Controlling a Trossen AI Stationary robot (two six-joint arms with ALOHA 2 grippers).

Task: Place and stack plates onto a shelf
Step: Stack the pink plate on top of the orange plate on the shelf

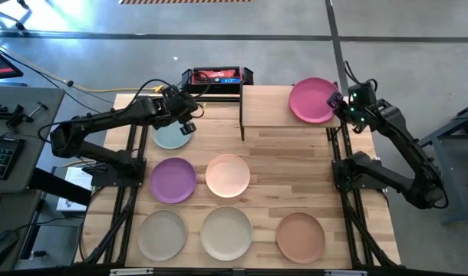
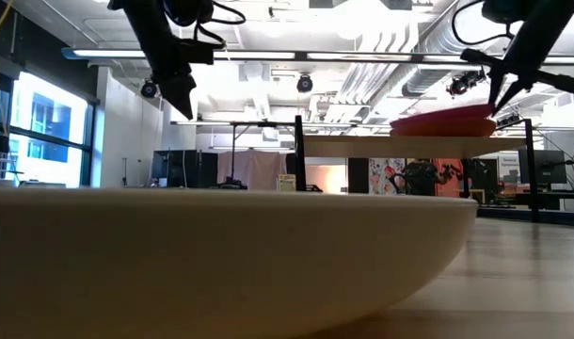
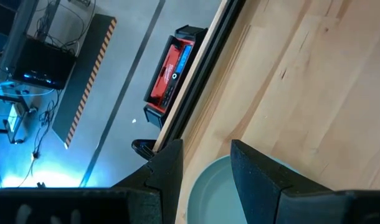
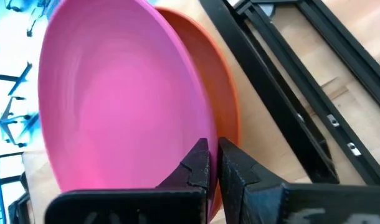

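On the shelf (image 1: pixel 284 107), at its right end, sits the hot pink plate (image 1: pixel 312 100) on top of an orange plate (image 4: pixel 224 93), and it leans a little. At the right side of the pink plate is the right gripper (image 1: pixel 343 106). Its two fingers are almost closed, pinching the pink plate's rim.

The left gripper (image 1: pixel 185 123) hangs over the teal plate (image 1: pixel 171 136), which lies on the table (image 1: pixel 288 165) left of the shelf. Its fingers are a bit apart and hold nothing.

Closer to the front of the table lie five more plates, none touching. A purple plate (image 1: pixel 173 180) and a peach plate (image 1: pixel 228 175) make one row. A beige plate (image 1: pixel 162 234), a cream plate (image 1: pixel 227 233) and a tan plate (image 1: pixel 301 236) make the front row.

Past the far edge of the table sits a red and black box (image 1: pixel 215 78)
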